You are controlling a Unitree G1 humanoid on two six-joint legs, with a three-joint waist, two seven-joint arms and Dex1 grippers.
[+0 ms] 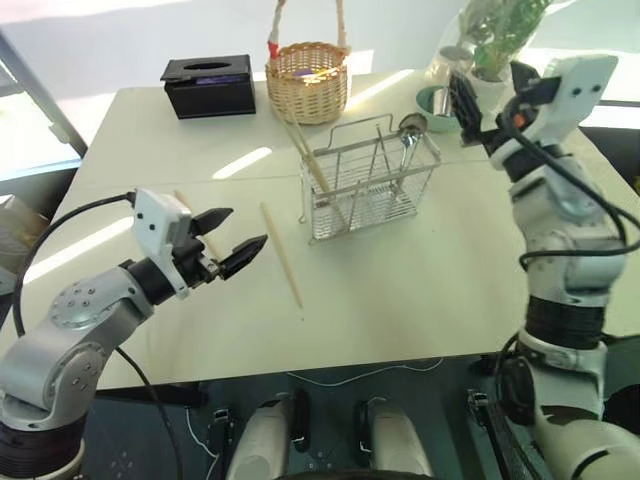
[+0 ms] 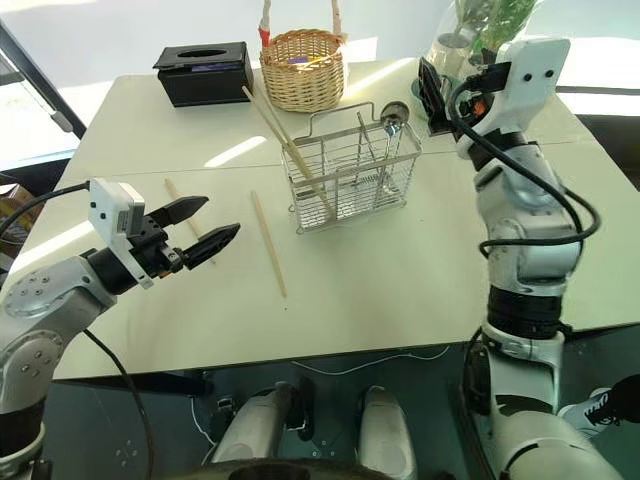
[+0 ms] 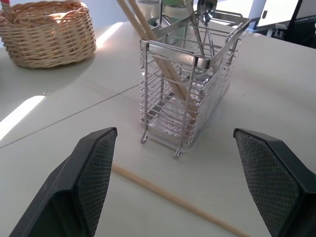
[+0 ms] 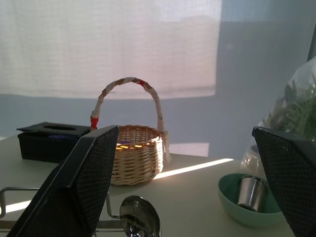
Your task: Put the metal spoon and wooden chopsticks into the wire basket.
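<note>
Home-like dining spot, pale table (image 1: 420, 290), wicker basket (image 1: 307, 80), tissue box (image 1: 209, 85), curtained window (image 4: 108, 44)

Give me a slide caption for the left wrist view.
Open left gripper faces the wire basket holding chopsticks and spoon; one chopstick lies on the table.

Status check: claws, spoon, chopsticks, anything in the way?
Both claws open and empty: left claw, right claw. Metal spoon and some chopsticks in wire basket. Two chopsticks loose on table. Nothing blocking them.
</note>
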